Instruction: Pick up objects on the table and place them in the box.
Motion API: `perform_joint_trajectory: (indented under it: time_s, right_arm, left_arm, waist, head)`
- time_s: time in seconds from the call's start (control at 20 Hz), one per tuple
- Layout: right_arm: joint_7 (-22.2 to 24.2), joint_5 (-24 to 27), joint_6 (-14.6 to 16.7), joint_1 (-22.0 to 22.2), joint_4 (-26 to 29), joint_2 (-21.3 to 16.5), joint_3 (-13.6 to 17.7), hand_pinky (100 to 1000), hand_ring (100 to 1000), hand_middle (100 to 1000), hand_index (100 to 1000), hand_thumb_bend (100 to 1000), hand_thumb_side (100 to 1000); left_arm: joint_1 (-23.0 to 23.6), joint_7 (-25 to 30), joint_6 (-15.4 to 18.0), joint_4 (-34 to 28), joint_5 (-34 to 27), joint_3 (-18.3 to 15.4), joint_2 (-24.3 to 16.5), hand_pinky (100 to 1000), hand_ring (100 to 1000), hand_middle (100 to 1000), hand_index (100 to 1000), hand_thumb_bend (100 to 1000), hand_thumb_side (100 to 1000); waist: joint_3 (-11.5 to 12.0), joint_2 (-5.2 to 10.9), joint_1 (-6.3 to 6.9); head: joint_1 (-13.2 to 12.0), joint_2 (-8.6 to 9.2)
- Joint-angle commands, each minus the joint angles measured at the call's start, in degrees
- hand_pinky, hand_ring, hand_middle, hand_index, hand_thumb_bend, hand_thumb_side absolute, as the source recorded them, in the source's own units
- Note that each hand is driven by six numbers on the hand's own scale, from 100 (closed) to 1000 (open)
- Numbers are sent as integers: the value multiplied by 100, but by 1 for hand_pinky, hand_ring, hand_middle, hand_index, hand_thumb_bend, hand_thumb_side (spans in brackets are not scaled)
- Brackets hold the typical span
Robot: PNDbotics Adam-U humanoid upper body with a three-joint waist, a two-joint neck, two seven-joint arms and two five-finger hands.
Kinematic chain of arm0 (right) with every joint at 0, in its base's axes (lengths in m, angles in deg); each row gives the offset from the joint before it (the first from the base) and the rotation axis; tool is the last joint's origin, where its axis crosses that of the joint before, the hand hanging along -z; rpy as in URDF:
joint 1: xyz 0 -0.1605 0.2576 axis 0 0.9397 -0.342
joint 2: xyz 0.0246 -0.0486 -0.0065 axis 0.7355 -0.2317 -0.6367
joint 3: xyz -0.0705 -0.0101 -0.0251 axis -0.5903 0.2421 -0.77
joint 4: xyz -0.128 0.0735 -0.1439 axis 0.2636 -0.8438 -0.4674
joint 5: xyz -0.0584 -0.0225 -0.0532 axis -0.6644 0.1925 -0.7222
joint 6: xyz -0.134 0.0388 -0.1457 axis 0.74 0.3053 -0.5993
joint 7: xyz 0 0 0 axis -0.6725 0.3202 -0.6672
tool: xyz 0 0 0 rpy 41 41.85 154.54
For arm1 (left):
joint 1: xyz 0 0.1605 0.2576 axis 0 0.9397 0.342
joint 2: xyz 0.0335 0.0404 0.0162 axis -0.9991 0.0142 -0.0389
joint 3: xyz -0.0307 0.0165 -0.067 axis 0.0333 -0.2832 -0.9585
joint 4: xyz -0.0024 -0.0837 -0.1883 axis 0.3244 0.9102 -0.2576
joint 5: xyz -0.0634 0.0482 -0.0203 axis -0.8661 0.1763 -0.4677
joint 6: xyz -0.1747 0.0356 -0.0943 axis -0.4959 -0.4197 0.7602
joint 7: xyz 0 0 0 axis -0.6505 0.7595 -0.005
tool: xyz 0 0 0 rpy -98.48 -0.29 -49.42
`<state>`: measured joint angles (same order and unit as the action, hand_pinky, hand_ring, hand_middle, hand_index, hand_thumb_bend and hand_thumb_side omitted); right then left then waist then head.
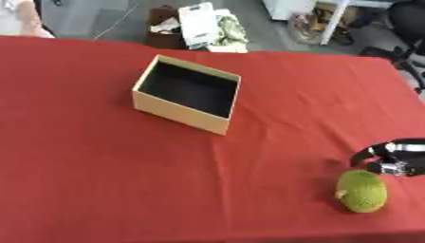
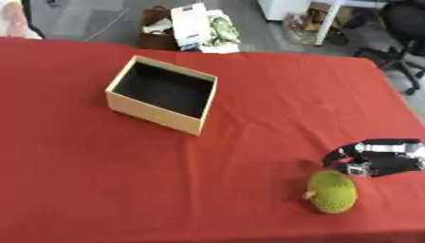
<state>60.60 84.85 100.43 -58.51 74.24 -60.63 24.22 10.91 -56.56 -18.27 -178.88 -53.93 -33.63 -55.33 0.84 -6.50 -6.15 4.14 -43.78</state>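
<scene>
box (image 2: 158,110) cardboard, rectangular; fruit (image 2: 333,191) green, bumpy, oval; right hand (image 2: 372,159) fingers curled, empty

The scene is lit evenly and fairly brightly from above — no glare is seen on the red tablecloth (image 1: 99,166). A soft, short shadow is cast at about 9 o'clock of the green durian toy (image 2: 333,191), and the inside of the open cardboard box (image 1: 188,93) is left dark. Everything is rendered soft; the right hand (image 2: 374,156) and the floor clutter (image 1: 203,26) at 12 o'clock are smeared most.
</scene>
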Motion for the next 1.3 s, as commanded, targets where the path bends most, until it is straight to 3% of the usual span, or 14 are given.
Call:
perform_joint_trajectory:
  time_s: [0.05, 0.5, 1.3]
  right_arm:
    - [254, 38, 120, -27, -40, -186, 29, 844, 1000, 851, 905, 100, 679]
    - [393, -65, -101, -8, -81, -238, -109, 857, 1000, 875, 946, 100, 608]
    - [394, -264, -122, 43, -34, -237, -159, 849, 973, 874, 919, 100, 622]
  left_arm:
    - [-56, 25, 2, -68, 0, -32, -146, 664, 1000, 1000, 771, 124, 718]
    - [-87, 46, -7, -61, -18, -11, -166, 664, 1000, 1000, 769, 124, 718]
    - [-100, 74, -32, -57, -76, -1, -174, 663, 1000, 1000, 768, 124, 718]
  waist:
    - [7, 38, 24]
    - [14, 34, 15]
    - [31, 34, 9]
  head:
    - [-20, -34]
    - [-58, -34]
    - [-94, -34]
